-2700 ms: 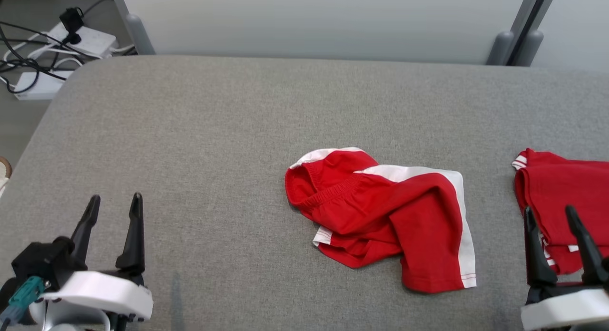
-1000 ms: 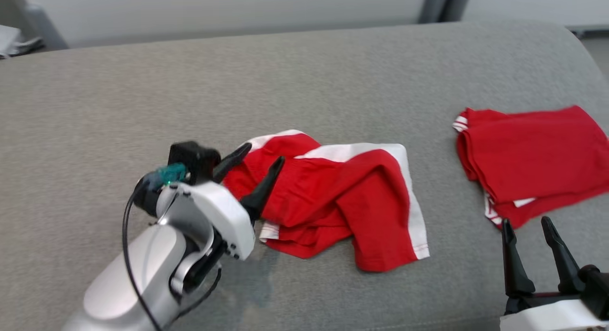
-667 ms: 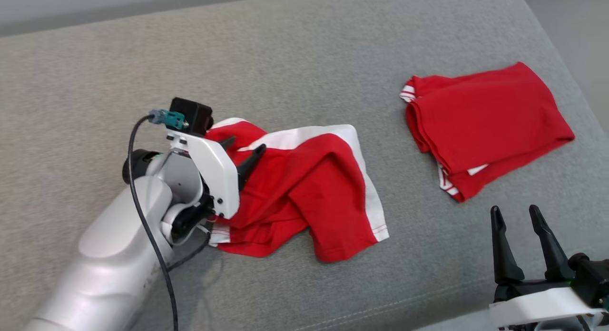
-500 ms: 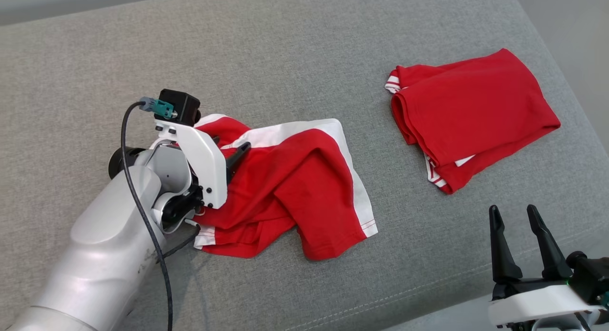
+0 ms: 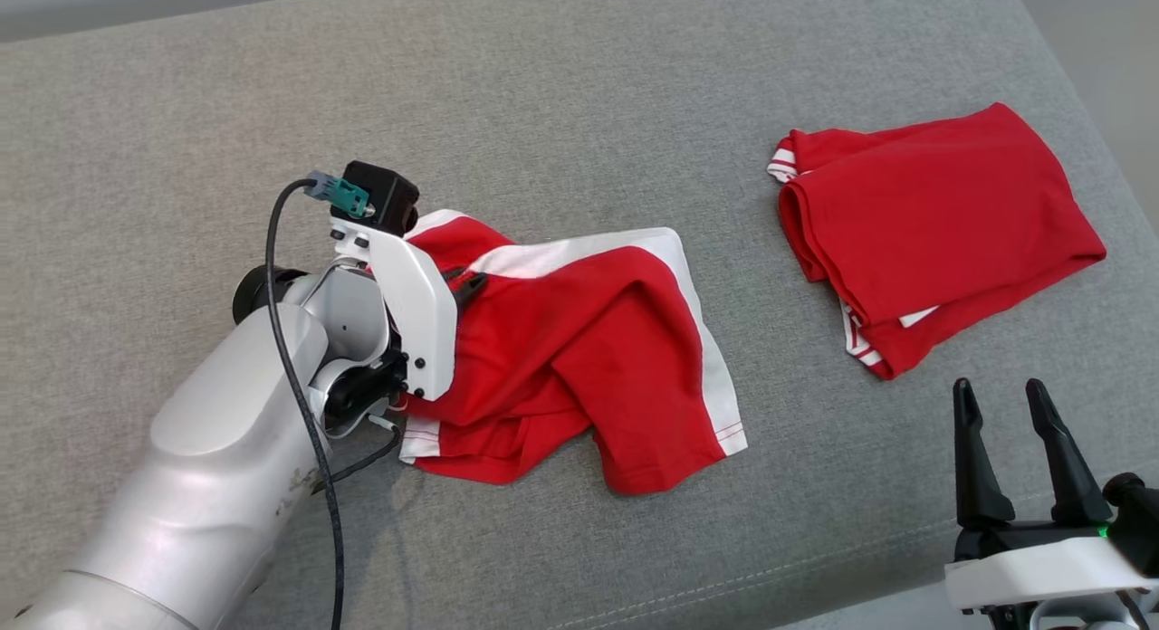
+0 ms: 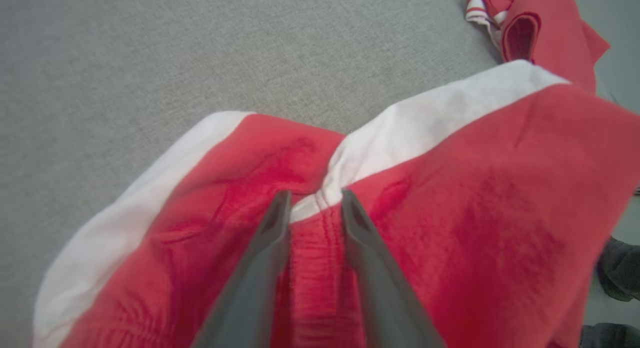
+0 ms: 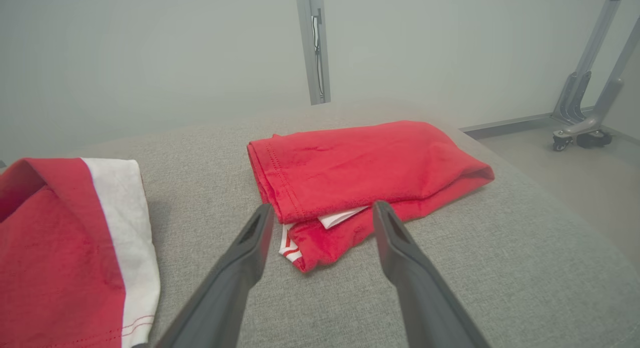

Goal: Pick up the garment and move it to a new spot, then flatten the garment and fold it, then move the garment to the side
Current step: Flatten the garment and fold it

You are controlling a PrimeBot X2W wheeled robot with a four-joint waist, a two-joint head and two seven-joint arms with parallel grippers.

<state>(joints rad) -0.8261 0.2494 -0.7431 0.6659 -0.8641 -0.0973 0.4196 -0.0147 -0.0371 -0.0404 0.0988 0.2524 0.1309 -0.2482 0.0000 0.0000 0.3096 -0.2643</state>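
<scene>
The garment, red shorts with white side stripes, lies crumpled in the middle of the grey cushioned surface. My left gripper is down on its left end, at the waistband. In the left wrist view the left gripper has its fingers drawn close, with a bunched ridge of the garment pinched between them. My right gripper hovers open at the lower right, holding nothing. In the right wrist view the right gripper points at a folded red piece, with the garment to its left.
A second red garment lies folded at the right, near the cushion's right edge, also seen as the folded piece. Beyond that edge is bare floor with a wheeled stand base. A partition wall stands behind.
My left arm came in from the lower left onto the garment's waistband, and its fingers narrowed from wide open onto the cloth. The head camera shifted. The right gripper stayed open.
</scene>
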